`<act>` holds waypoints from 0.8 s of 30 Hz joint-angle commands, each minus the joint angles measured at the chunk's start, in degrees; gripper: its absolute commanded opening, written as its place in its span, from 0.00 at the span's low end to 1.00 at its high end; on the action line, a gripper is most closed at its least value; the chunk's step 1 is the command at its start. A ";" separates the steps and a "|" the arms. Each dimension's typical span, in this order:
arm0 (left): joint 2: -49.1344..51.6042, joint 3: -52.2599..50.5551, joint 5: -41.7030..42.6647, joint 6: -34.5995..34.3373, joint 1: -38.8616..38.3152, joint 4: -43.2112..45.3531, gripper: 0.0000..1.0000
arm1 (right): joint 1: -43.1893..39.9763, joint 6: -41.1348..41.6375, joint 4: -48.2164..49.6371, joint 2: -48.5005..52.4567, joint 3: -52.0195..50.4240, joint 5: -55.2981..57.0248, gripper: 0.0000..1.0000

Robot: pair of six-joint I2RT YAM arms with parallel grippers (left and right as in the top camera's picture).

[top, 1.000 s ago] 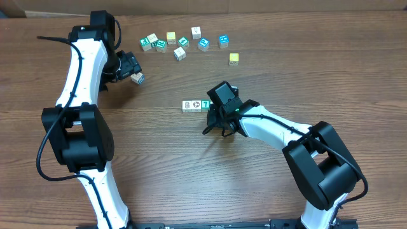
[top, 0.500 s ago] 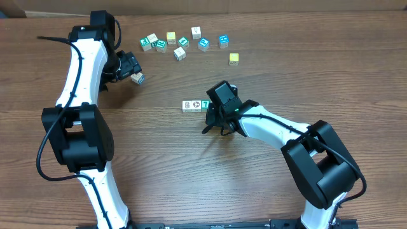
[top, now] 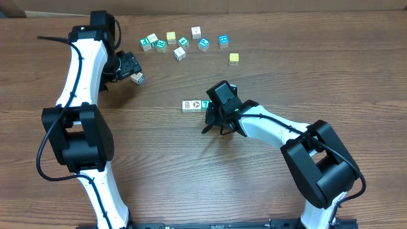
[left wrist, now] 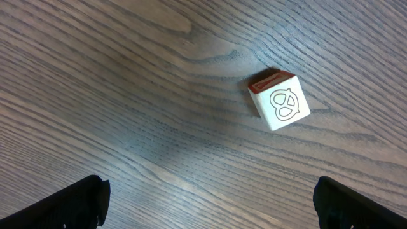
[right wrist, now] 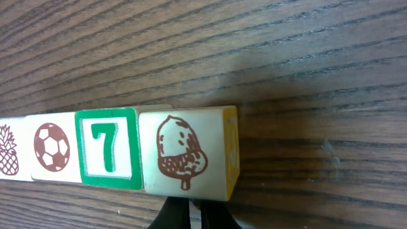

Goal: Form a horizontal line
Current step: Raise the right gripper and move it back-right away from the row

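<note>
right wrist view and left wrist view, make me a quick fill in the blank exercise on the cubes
In the right wrist view, the horizontal line ends at right in a white cube showing an ___.
The green-bordered cube bears the digit ___.
In the left wrist view, the loose cube shows a ___.
The left pincer is ___, not shut.
Missing words: acorn; 7; pretzel; open.

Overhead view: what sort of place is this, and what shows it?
Most likely a robot lab workbench: a left arm and right arm stand at a wooden table, with a row of blocks and loose blocks as practice pieces.
</note>
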 commanded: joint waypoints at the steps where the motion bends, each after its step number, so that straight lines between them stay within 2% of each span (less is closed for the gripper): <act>1: 0.55 0.87 -0.28 0.50 -0.50 0.09 1.00 | -0.22 0.20 -0.11 1.64 -0.48 0.59 0.04; 7: 0.55 0.87 -0.28 0.50 -0.50 0.09 1.00 | -0.20 0.22 -1.11 1.42 -0.24 -0.33 0.04; 14: 0.55 0.87 -0.28 0.50 -0.50 0.09 1.00 | -0.90 0.20 -7.98 -1.95 1.60 2.58 0.04; 24: 0.55 0.87 -0.26 0.50 -0.50 0.09 1.00 | -6.95 0.66 -8.96 -3.28 1.57 0.76 0.04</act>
